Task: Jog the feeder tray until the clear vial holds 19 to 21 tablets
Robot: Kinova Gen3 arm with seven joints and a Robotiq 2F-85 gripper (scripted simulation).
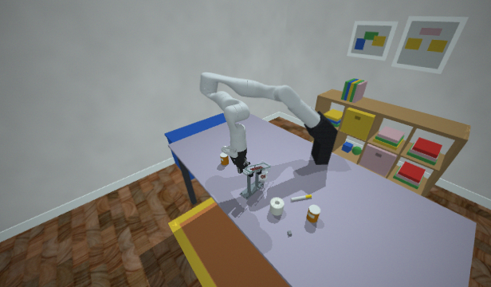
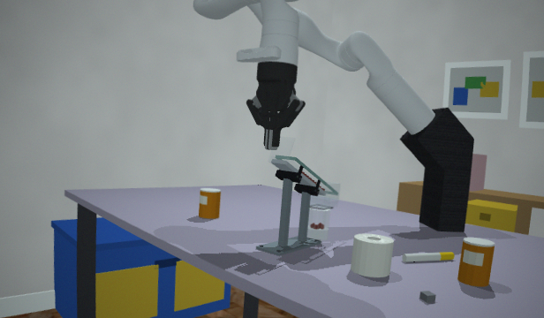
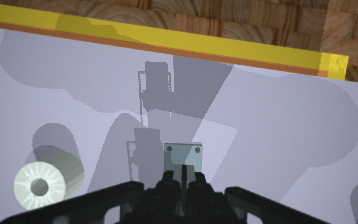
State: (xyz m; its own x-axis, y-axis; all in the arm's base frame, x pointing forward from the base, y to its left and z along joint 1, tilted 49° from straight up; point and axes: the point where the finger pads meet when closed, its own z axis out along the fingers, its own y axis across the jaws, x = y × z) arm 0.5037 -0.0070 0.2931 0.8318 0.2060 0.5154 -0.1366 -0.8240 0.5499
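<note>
The feeder tray (image 1: pixel 258 167) (image 2: pixel 304 171) is a clear tilted plate on a grey two-post stand (image 2: pixel 286 212), sloping down to the right. The clear vial (image 1: pixel 262 178) (image 2: pixel 320 221) stands upright on the table under the tray's low end, with a few red tablets at its bottom. My gripper (image 1: pixel 242 165) (image 2: pixel 272 144) (image 3: pixel 183 178) is shut on nothing and points straight down, just over the tray's raised end. I cannot tell if it touches the tray. In the wrist view a grey-green plate of the feeder (image 3: pixel 182 154) shows just beyond the fingertips.
A white roll (image 1: pixel 276 206) (image 2: pixel 372 255) (image 3: pixel 39 186), a marker (image 1: pixel 301 198) (image 2: pixel 427 256), a small grey cube (image 1: pixel 289 233) (image 2: pixel 427 297) and an orange bottle (image 1: pixel 313 214) (image 2: pixel 475 261) lie in front of the feeder. Another orange bottle (image 1: pixel 224 159) (image 2: pixel 209 203) stands behind it. A yellow-edged brown bench (image 1: pixel 214 247) adjoins the table edge.
</note>
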